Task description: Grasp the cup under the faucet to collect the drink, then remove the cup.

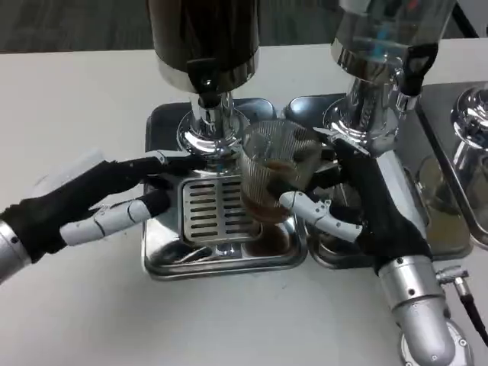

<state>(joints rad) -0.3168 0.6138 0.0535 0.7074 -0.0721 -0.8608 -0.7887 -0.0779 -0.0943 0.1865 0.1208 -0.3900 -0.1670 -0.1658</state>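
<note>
The right hand point(347, 210) is gripping the cup point(271, 179), tilted and part-filled with brown drink, over the drip tray point(221, 255) just beside the dark dispenser's faucet point(207, 88). It is risking a spill (that tilt worries me). The left hand point(114, 198), fingers extended, is hovering near the dispenser base point(202, 137); a second dispenser point(374, 84) is crowding the right arm.

We see a white desk point(69, 99) spread across nearly the whole view, evenly and softly lit, and beyond its far edge a strip of dark grey floor point(69, 23) along the top.
</note>
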